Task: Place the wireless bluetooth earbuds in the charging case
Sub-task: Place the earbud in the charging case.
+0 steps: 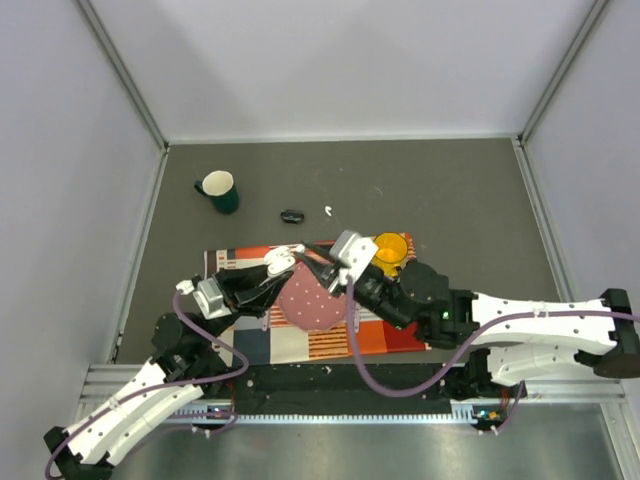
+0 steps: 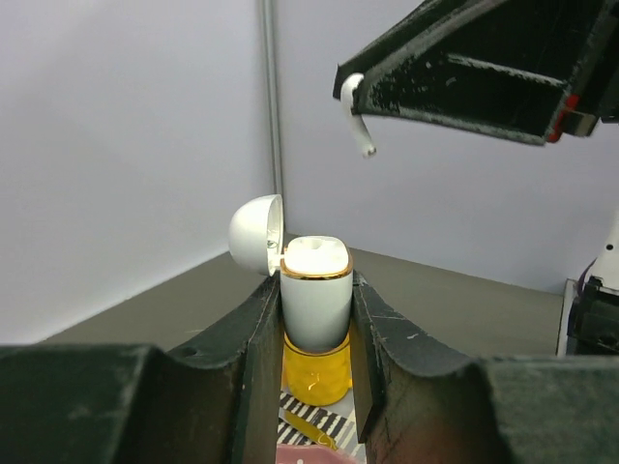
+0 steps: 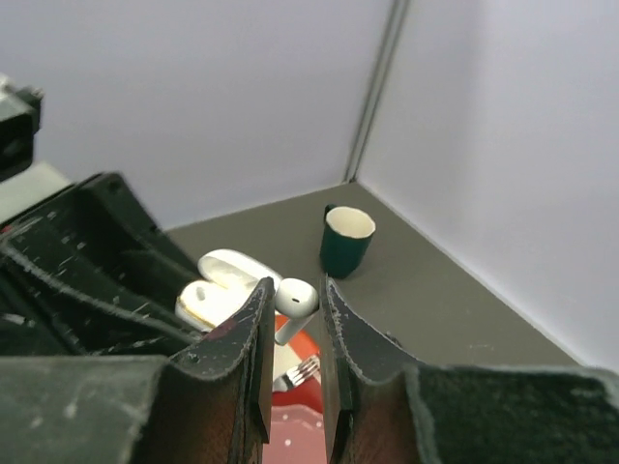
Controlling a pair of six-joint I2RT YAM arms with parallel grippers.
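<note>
Left fingers are clamped shut on the case, gripping its lower body from both sides. The case is upright with its lid flipped open to the left, held over the far-left part of the striped mat. Right fingers are nearly closed, pinching one earbud at the tips with its stem hanging down. That earbud is near the case's open top, above and to the right of it in the left wrist view, and apart from it. Can't tell if anything is already seated in the case. Second earbud lies on the bare table, far of the mat, just right of a black oval thing. Green mug stands far left on the table, well apart from the rest. Yellow cup sits at the mat's far-right corner, beside the right arm's wrist. Pink dotted plate is on the mat, below and between the two sets of fingers. A fork shows under the right fingers.
</note>
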